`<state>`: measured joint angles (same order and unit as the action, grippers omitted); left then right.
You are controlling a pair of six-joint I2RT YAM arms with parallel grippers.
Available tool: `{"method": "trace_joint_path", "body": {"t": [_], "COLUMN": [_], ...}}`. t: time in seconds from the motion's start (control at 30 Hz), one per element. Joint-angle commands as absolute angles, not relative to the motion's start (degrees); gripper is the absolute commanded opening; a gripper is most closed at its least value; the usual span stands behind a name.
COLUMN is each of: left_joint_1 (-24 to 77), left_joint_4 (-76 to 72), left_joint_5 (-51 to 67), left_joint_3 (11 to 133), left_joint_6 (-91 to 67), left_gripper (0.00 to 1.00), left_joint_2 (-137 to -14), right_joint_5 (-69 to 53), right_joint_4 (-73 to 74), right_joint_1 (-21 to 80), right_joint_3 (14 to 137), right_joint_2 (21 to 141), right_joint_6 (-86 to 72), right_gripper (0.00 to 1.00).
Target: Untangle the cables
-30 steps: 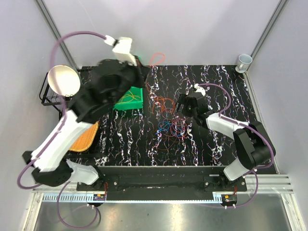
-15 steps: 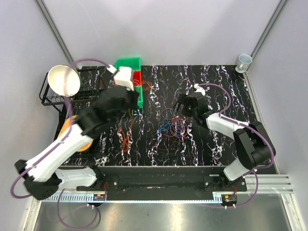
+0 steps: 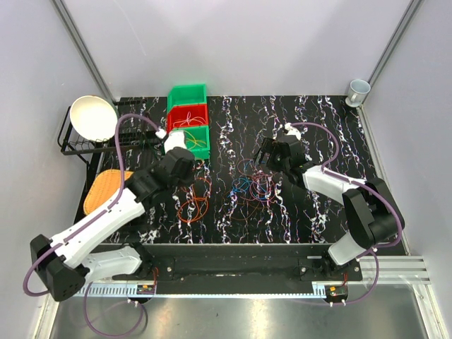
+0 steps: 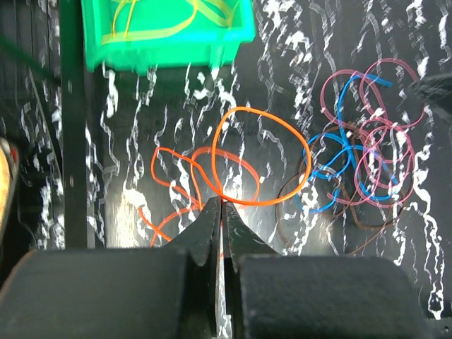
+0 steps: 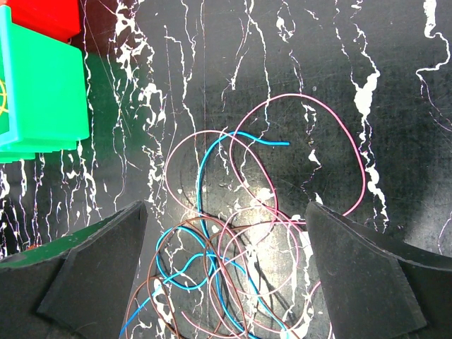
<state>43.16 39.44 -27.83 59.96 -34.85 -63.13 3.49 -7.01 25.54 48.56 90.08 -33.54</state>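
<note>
Though unclear from above, wrist view shows left hand clamped on the orange cable.

Cables lie on the table, bins behind-left, seemingly a cup far-right

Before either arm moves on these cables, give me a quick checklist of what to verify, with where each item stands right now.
1. Hold of the left gripper: jaws shut, with the orange cable at their tips. Ok.
2. Orange cable free of the pink and blue tangle: the edge of its big loop runs into the tangle's near rim. Cannot tell.
3. Readiness of the right gripper: jaws wide open above the tangle. Ok.
4. Tangle separated: pink, blue and brown strands cross one another. Not ok.
5. Position of the green bin: it lies beyond the orange loops, apart from them. Ok.
</note>
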Motion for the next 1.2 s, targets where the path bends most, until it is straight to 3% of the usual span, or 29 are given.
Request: {"method": "trace_joint_path", "body": {"t": [0.0, 0.17, 0.5, 0.6, 0.73, 0.83, 1.17], "left_joint_1": [43.07, 43.42, 44.03, 44.12, 44.3, 44.3, 44.38], "left_joint_4": [37.89, 33.5, 28.83, 28.92, 30.05, 31.55, 31.82], "left_joint_5": [-23.65, -19.08, -16.79, -15.65, -16.52, -17.31, -23.46], "left_joint_3": [53.89, 47.2, 47.11, 48.51, 48.87, 49.13, 47.29], "left_joint_6": [-41.3, -42.8, -43.51, -42.8, -42.8, -43.33, -50.8], "left_gripper": [0.0, 0.0, 0.03, 0.22, 0.61, 0.74, 0.76], "left_joint_2": [-60.38, -61.87, -76.45, -78.75, -77.61, -75.68, -76.28], "right_joint_5": [3.08, 2.11, 1.93, 1.76, 1.41, 1.23, 0.79], "right_joint_4": [-8.53, -8.53, -8.26, -8.17, -8.09, -8.0, -8.0], "right_joint_1": [25.05, 25.05, 24.87, 24.87, 24.79, 24.7, 24.61], "right_joint_3": [49.83, 50.27, 50.19, 50.19, 50.45, 50.45, 50.54], "right_joint_2": [90.44, 91.23, 91.14, 91.14, 91.14, 91.14, 91.32], "right_joint_6": [-34.01, -34.28, -34.37, -34.28, -34.37, -34.37, -34.63], "right_gripper": [1.0, 1.0, 1.0, 1.0, 1.0, 1.0, 1.0]}}
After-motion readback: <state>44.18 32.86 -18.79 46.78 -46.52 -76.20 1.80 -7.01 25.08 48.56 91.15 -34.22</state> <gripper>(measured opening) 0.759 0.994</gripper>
